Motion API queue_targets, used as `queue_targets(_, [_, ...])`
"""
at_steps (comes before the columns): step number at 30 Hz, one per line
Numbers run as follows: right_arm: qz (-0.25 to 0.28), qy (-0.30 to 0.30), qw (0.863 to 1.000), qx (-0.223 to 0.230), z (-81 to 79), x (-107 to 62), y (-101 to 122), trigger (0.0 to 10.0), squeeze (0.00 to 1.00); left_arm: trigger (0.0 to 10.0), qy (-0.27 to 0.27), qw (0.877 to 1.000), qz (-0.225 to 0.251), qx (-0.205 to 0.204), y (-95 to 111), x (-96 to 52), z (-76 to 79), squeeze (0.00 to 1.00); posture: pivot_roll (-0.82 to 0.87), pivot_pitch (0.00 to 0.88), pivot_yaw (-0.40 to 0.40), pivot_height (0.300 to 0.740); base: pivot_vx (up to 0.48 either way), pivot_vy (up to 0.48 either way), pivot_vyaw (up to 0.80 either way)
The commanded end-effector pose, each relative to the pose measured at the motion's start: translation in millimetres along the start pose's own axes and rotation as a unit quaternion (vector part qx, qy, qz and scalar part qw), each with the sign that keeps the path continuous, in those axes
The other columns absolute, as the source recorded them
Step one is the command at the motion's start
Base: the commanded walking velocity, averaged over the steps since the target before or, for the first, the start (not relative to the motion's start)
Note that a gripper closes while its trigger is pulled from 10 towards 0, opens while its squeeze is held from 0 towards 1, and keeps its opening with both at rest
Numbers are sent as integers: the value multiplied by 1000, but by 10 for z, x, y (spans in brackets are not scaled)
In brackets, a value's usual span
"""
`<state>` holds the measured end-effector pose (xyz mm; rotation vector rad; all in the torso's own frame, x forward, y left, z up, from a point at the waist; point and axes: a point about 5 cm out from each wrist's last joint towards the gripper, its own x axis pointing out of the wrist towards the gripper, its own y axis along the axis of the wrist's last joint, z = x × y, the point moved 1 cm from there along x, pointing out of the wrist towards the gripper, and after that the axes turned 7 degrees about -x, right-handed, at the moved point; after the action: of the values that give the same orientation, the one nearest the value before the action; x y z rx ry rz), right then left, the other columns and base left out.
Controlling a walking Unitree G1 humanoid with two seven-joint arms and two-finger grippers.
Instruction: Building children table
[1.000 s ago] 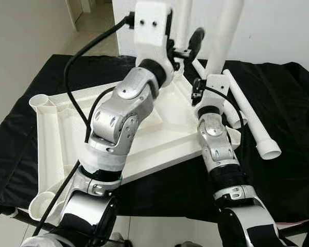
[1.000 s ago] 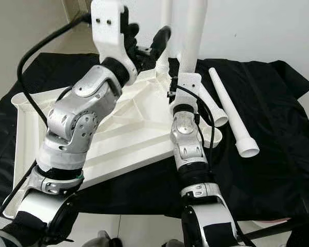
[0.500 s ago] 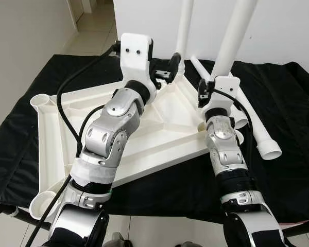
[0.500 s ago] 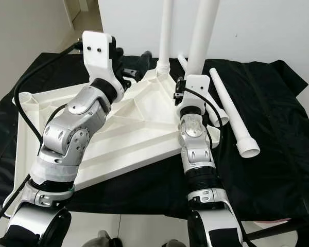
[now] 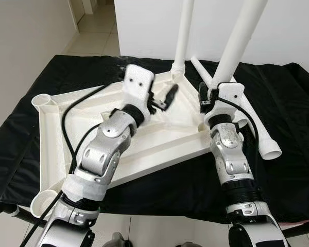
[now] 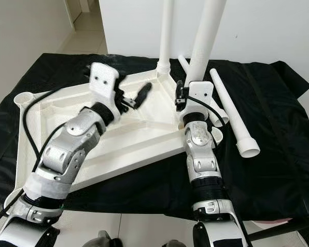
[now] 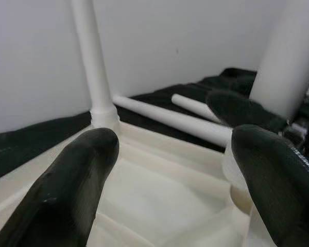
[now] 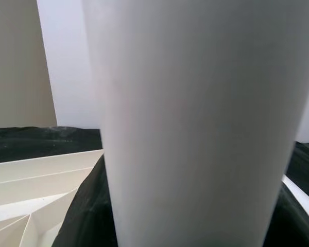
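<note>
Black cloth [image 5: 293, 98]: covered the work surface under everything.

Tabletop [image 5: 56, 144]: white plastic, lay underside up on the cloth, ribs showing, open round sockets at its near and far left corners.

Leg in my grasp [image 5: 242, 36]: white tube, long axis close to vertical with its top tipped toward 1 o'clock. Its foot sat at the tabletop's right corner, about 2 o'clock from the panel's middle. I could not tell whether it was fully seated in the socket there; my wrist hid the joint.

Fitted leg [image 5: 184, 31]: thinner-looking white tube, upright in the far corner socket at 12 o'clock.

Loose legs [image 5: 260, 131]: lay flat on the cloth just beside the right corner, long axes running from 11 o'clock down to 5 o'clock, wide ends toward me.

My right gripper [image 5: 212, 93]: clamped around the held leg low on the shaft; in the right wrist view the tube stood between the black fingers [image 8: 85, 216].

My left gripper [image 5: 167, 96]: over the tabletop's middle, fingers [image 7: 72, 180] apart and holding nothing, aimed toward 1 o'clock. The held leg lay at its 3 o'clock, near.

Judgement: the coming move turned on that leg's axis lining up straight over the right corner socket. The right arm already had it; the left was the nearer free one to steady it.
</note>
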<state>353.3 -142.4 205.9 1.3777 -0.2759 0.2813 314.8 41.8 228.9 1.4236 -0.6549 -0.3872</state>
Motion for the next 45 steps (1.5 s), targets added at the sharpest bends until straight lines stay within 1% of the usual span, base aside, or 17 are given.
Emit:
queue_targets(1, [10, 1, 1000, 0, 25, -9, 31, 10000, 0, 10000, -20, 999, -27, 6, -124, -24, 35, 0, -95, 31, 38, 740, 0, 0, 0])
queue_targets(2, [10, 1, 1000, 0, 25, -9, 31, 10000, 0, 10000, -20, 999, -27, 6, -124, -24, 35, 0, -95, 31, 38, 740, 0, 0, 0])
queue_targets(3, [9, 1, 1000, 0, 32, -12, 24, 10000, 0, 10000, -36, 998, -42, 11, -187, -40, 65, 0, -95, 31, 38, 740, 0, 0, 0])
queue_targets(5, [9, 1, 1000, 0, 32, -12, 24, 10000, 0, 10000, -36, 998, -42, 11, -187, -40, 65, 0, -95, 31, 38, 740, 0, 0, 0])
queue_targets(6, [9, 0, 1000, -1, 42, -12, 25, 10000, 0, 10000, -56, 997, -54, 22, -242, -57, 99, 0, -92, 38, 41, 740, 0, 0, 0])
queue_targets(8, [9, 0, 1000, -1, 42, -12, 25, 10000, 0, 10000, -56, 997, -54, 22, -242, -57, 99, 0, -92, 38, 41, 740, 0, 0, 0])
queue_targets(10, [10, -6, 1000, 0, 70, -10, 36, 10000, 0, 10000, -97, 990, -90, 45, -394, -96, 156, 0, -94, 43, 53, 740, 0, 0, 0])
queue_targets(12, [10, -6, 1000, 0, 70, -10, 36, 10000, 0, 10000, -97, 990, -90, 45, -394, -96, 156, 0, -94, 43, 53, 740, 0, 0, 0])
queue_targets(14, [11, -12, 1000, 0, 105, -14, 39, 10000, 0, 10000, -122, 983, -124, 59, -545, -119, 191, 0, -98, 43, 56, 740, 0, 0, 0])
queue_targets(19, [12, -16, 1000, 0, 130, -19, 39, 10000, 0, 10000, -155, 974, -152, 67, -680, -128, 264, 0, -98, 43, 56, 740, 0, 0, 0])
queue_targets(23, [12, -18, 1000, 1, 123, -21, 44, 10000, 0, 10000, -207, 960, -174, 79, -803, -149, 438, 0, -102, 44, 65, 740, 0, 0, 0])
queue_targets(24, [12, -18, 1000, 1, 123, -21, 44, 10000, 0, 10000, -207, 960, -174, 79, -803, -149, 438, 0, -102, 44, 65, 740, 0, 0, 0])
queue_targets(25, [11, -19, 1000, 1, 122, -22, 44, 10000, 0, 10000, -228, 954, -179, 79, -827, -167, 512, 0, -102, 44, 65, 740, 0, 0, 0])
queue_targets(31, [10, -19, 1000, 0, 122, -24, 39, 10000, 0, 10000, -256, 946, -178, 86, -854, -189, 623, 0, -101, 48, 66, 740, 0, 0, 0])
queue_targets(39, [10, -19, 1000, -1, 115, -29, 36, 10000, 0, 10000, -273, 941, -178, 87, -874, -187, 703, 0, -101, 49, 67, 740, 0, 0, 0])
queue_targets(42, [10, -19, 1000, -1, 112, -29, 36, 10000, 0, 10000, -268, 942, -182, 85, -889, -168, 715, 0, -102, 50, 70, 740, 0, 0, 0])
queue_targets(45, [10, -21, 1000, -1, 113, -31, 37, 10000, 0, 10000, -248, 944, -204, 77, -937, -126, 700, 0, -102, 50, 70, 740, 0, 0, 0])
